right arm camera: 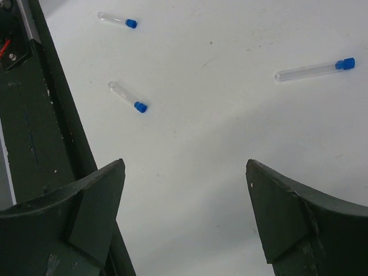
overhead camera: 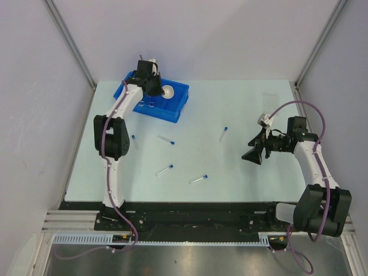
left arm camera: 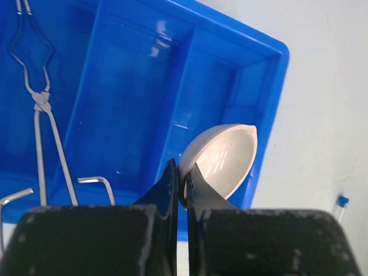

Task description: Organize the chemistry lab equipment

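Note:
My left gripper (left arm camera: 183,172) is shut on the rim of the small white round dish (left arm camera: 221,158) and holds it tilted over the right end compartment of the blue bin (left arm camera: 270,69). In the top view the dish (overhead camera: 168,91) sits beside that gripper (overhead camera: 155,86). Metal tongs (left arm camera: 40,103) lie in the bin's left part. My right gripper (overhead camera: 253,154) is open and empty, well above the table at the right. Several blue-capped tubes lie loose on the table, such as these (overhead camera: 167,140) (overhead camera: 164,170) (overhead camera: 199,179) (overhead camera: 222,133). Three show in the right wrist view (right arm camera: 118,20) (right arm camera: 127,96) (right arm camera: 315,70). Wooden stick and brown-handled tool are out of view.
The blue bin (overhead camera: 179,103) stands at the table's back left, with two metal handle loops showing inside it. Another tube (overhead camera: 133,137) lies close to the left arm's elbow. The dark front rail (right arm camera: 34,144) runs along the near edge.

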Controlling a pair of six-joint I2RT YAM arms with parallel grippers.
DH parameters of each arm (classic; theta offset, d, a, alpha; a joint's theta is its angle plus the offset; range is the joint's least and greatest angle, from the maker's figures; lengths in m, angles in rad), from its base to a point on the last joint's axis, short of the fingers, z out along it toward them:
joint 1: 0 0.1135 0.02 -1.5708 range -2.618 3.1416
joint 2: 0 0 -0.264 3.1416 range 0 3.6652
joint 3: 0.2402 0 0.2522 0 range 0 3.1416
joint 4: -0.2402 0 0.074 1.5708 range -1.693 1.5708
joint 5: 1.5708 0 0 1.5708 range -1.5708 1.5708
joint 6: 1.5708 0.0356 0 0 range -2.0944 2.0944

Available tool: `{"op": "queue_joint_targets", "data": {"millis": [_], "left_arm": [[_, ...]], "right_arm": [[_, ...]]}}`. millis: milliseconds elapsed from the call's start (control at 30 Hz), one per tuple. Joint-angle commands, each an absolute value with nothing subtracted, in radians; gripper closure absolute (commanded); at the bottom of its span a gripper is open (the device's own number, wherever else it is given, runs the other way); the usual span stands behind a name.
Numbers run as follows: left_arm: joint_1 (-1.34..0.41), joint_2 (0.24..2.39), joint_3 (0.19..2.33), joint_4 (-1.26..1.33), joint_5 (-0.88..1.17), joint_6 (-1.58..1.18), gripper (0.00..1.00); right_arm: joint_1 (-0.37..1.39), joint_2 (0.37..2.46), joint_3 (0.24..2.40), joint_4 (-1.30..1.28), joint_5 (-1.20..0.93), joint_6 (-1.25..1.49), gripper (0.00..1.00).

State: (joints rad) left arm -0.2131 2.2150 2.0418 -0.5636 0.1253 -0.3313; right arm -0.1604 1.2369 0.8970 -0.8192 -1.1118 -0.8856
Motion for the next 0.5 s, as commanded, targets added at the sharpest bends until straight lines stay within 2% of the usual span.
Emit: {"op": "queue_joint_targets", "data": {"millis": [0,400,467], "left_arm": [[-0.184,2.263,2.137,-0.583,0.083,-0.353,1.0],[-0.169,2.379,2.203,-0.586,0.014,-0.439,1.0],[-0.166,2.398,2.213,-0.592,0.005,-0.449,0.97]], "right_arm": [[-0.173,1.247,0.897,-0.821,-1.111,-0.914,0.09],[-0.222,1.258,0.897,-0.828,-1.134,-0.922,0.09],[-0.23,1.259,0.899,-0.83,-1.138,-0.923,0.09]]}}
